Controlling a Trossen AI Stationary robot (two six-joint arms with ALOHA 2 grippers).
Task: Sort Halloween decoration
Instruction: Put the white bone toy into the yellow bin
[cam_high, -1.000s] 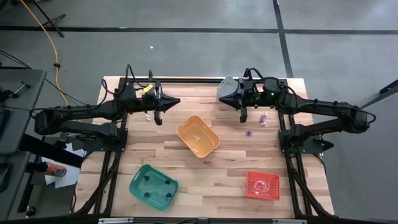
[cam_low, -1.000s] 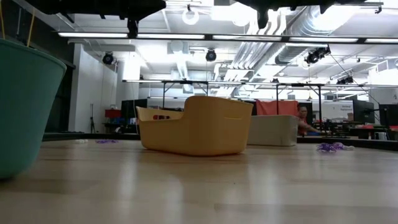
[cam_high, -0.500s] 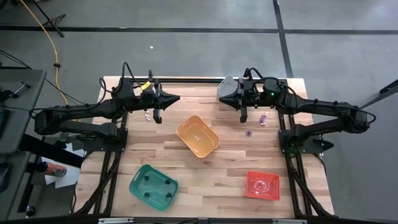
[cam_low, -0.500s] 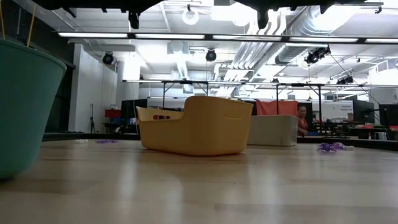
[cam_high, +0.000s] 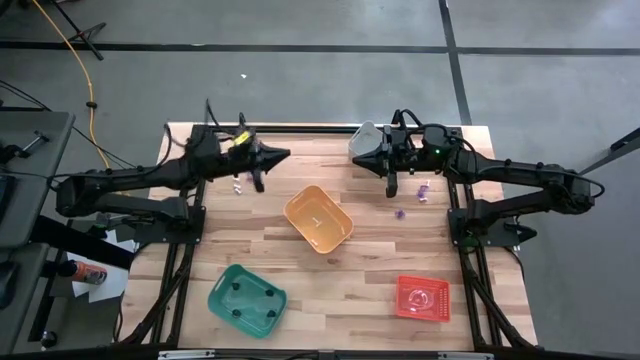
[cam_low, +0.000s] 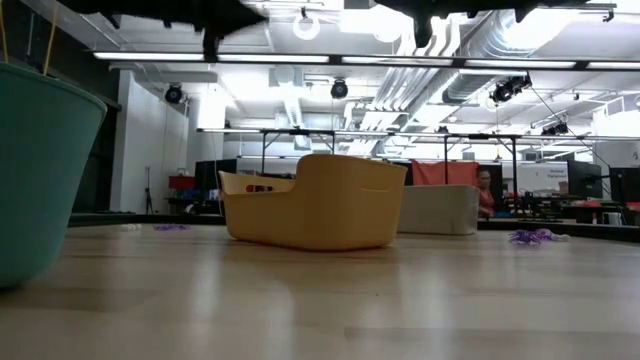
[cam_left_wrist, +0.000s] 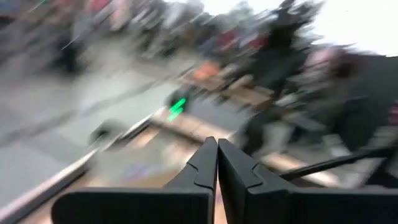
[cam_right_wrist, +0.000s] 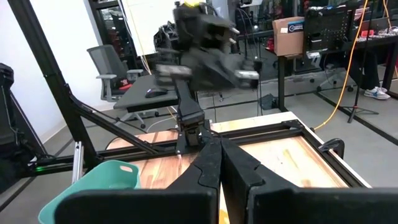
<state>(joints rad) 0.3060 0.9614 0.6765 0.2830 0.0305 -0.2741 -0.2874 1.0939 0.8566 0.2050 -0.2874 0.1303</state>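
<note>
Tiny Halloween trinkets lie loose on the wooden table: a purple one (cam_high: 399, 213), a pale-and-purple pair (cam_high: 424, 190) near the right arm, and a whitish one (cam_high: 238, 186) under the left arm. In the low view, purple ones show at the right (cam_low: 530, 237) and the left (cam_low: 172, 227). My left gripper (cam_high: 286, 154) hangs high over the far left of the table, pointing level toward the right, fingers shut (cam_left_wrist: 217, 155) and empty. My right gripper (cam_high: 355, 154) hangs high over the grey bin (cam_high: 365, 136), pointing left, shut (cam_right_wrist: 219, 155) and empty.
An orange bin (cam_high: 318, 218) stands mid-table, tall in the low view (cam_low: 315, 203). A green bin (cam_high: 247, 299) sits near left and a red bin (cam_high: 422, 297) near right. The grey bin is at the far edge. A person sits in the room behind (cam_low: 487, 192).
My left gripper has stayed in place but rolled about its own pointing line and tipped a little; the part that hung below it now shows shorter from above. My right gripper has kept still. The trinkets and bins have stayed put.
</note>
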